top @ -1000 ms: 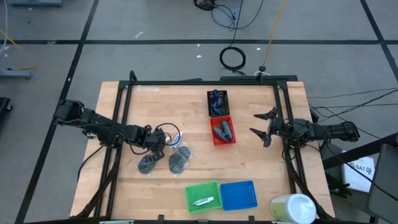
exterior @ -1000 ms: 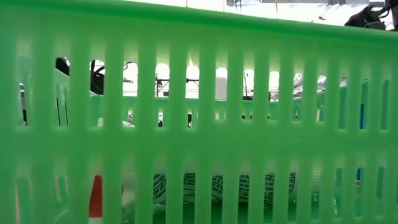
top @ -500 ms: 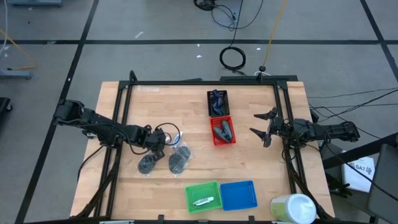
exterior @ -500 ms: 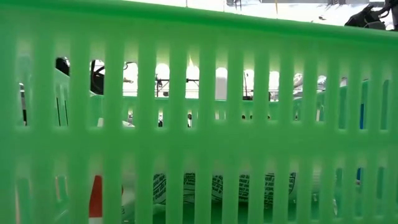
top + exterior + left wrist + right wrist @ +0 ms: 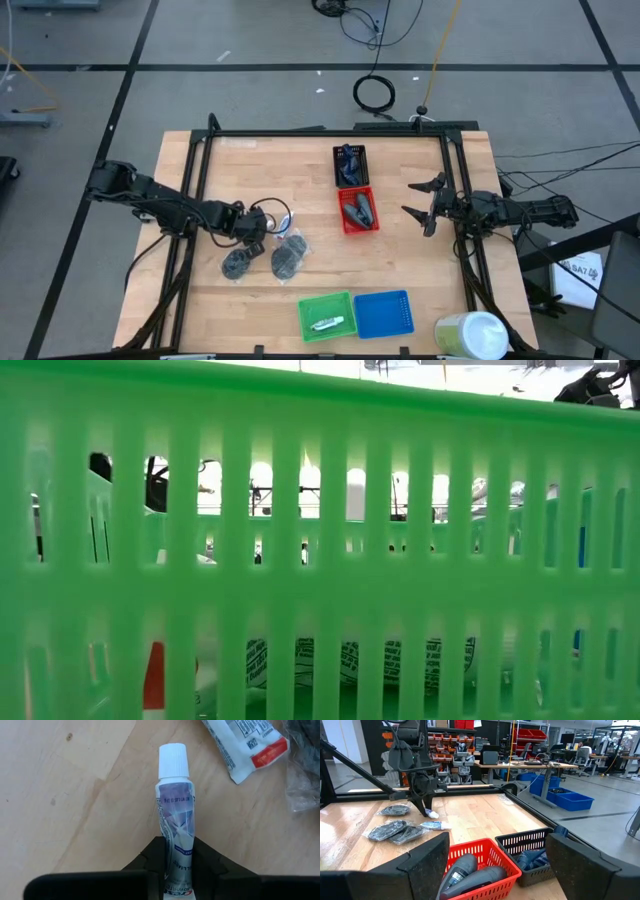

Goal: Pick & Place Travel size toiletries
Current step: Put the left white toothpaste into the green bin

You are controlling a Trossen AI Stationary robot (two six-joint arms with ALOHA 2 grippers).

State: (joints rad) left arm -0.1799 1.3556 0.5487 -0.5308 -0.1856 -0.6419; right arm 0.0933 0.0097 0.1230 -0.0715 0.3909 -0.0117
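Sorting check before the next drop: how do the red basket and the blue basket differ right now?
The red basket holds dark blue-grey mini bottles; the blue basket looks empty. The red basket sits mid-table touching the black basket; the blue basket sits at the near edge beside the green basket. Both are small mesh baskets.

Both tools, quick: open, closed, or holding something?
Left tool: closed on a thin white tube with a white cap.
Right tool: open, holding nothing.

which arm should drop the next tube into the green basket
Left. The left gripper is shut on a white tube, on the same side as the green basket. The right gripper hangs open and empty near the red basket.
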